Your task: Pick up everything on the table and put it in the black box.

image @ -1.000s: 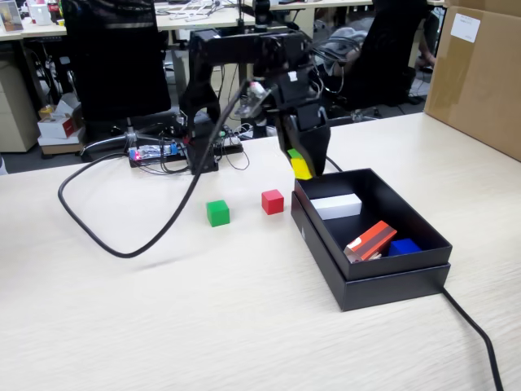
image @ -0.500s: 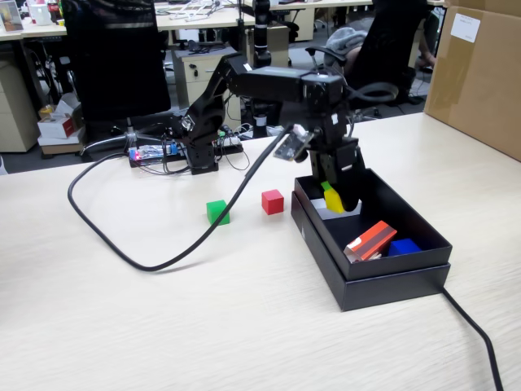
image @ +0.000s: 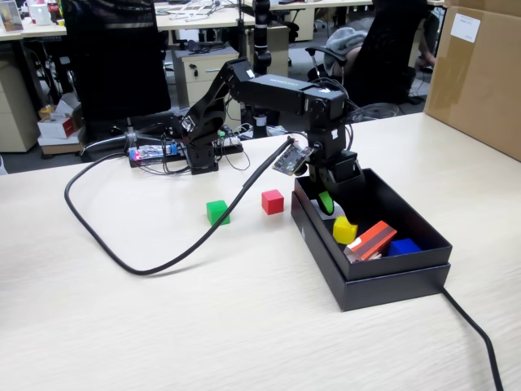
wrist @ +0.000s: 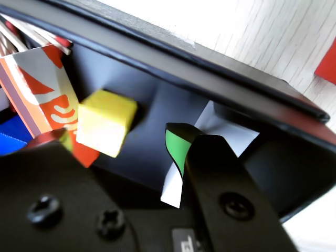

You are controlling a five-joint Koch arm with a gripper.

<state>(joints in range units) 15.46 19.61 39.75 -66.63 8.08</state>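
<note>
The fixed view stands off the near edge of the surface (image: 163, 326), raised, looking obliquely down and across it toward the office behind, taking in the whole arm and the box (image: 370, 277). The wrist view rides just behind the end effector (wrist: 152, 152) and looks from very close into the box (wrist: 157, 100). Both views share the box interior and the yellow cube (image: 344, 230) (wrist: 105, 122).

This is an office. Behind the beige wood-grain table (image: 163, 318), at the far side, stand black office chairs (image: 114, 57), more desks (image: 195, 16) strewn with cables and a low drawer cabinet (image: 195, 73). A large brown carton (image: 476, 73) sits far right, small boxes (image: 59, 124) on the floor far left
</note>
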